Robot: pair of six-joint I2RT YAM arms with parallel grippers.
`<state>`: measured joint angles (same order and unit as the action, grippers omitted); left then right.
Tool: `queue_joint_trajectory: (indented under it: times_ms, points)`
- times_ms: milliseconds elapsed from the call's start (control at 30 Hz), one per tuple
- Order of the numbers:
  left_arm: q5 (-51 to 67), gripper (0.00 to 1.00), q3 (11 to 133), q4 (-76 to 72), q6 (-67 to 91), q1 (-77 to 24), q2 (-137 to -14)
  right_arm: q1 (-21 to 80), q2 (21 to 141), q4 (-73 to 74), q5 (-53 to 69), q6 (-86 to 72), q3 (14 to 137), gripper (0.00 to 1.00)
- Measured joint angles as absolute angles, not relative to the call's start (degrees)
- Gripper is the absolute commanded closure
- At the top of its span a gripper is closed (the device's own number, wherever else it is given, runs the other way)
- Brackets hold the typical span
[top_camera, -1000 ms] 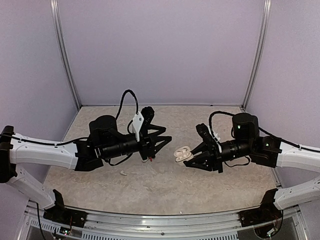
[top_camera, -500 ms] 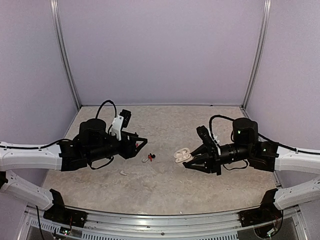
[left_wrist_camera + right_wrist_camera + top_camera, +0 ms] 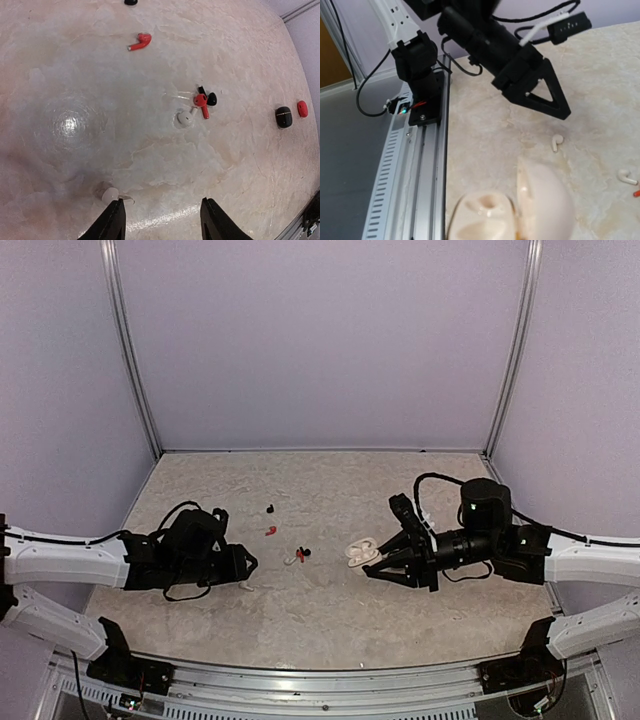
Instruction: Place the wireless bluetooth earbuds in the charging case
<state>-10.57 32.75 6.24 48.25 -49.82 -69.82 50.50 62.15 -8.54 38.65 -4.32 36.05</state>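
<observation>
Left arm has come off its raised, reached-in pose of a second ago and now lies low over the near-left of the surface (image 3: 330, 625), so the loose pieces it covered are in plain sight: a black earbud (image 3: 269, 508), a red earbud (image 3: 270, 531), and a small cluster (image 3: 297, 557) of white, red and black pieces between the arms. Left end effector (image 3: 162, 201) is spread, nothing between the fingers. A lone white earbud (image 3: 110, 194) lies just beyond the tip of one finger, touching or nearly so; cannot tell which. Judgement: this is the approach for a pick of that white earbud, grasp not yet made. The jaws look offset to one side of it and likely need recentring before they close. Right arm has barely moved. Right end effector (image 3: 375, 558) is pressed together on the white charging case (image 3: 362, 552), holding it lid-open near mid-surface. Its wrist view shows at least one empty well. No earbud seated yet as far as visible. The remaining earbuds are all on the surface, well apart from the case.
</observation>
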Motion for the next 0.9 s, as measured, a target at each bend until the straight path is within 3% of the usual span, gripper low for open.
queue_joint_trajectory:
  times_ms: [300, 900]
  points:
    - [-9.2, 0.6, 31.9, 7.4, 51.1, -43.4, -74.1, 50.5, 62.2, -9.0, 38.4, -4.3, 35.7, 1.0]
    - [-2.5, 0.67, 32.2, 1.0, 48.3, -42.6, -84.4, 50.5, 62.2, -8.9, 37.3, -4.1, 35.6, 1.0]
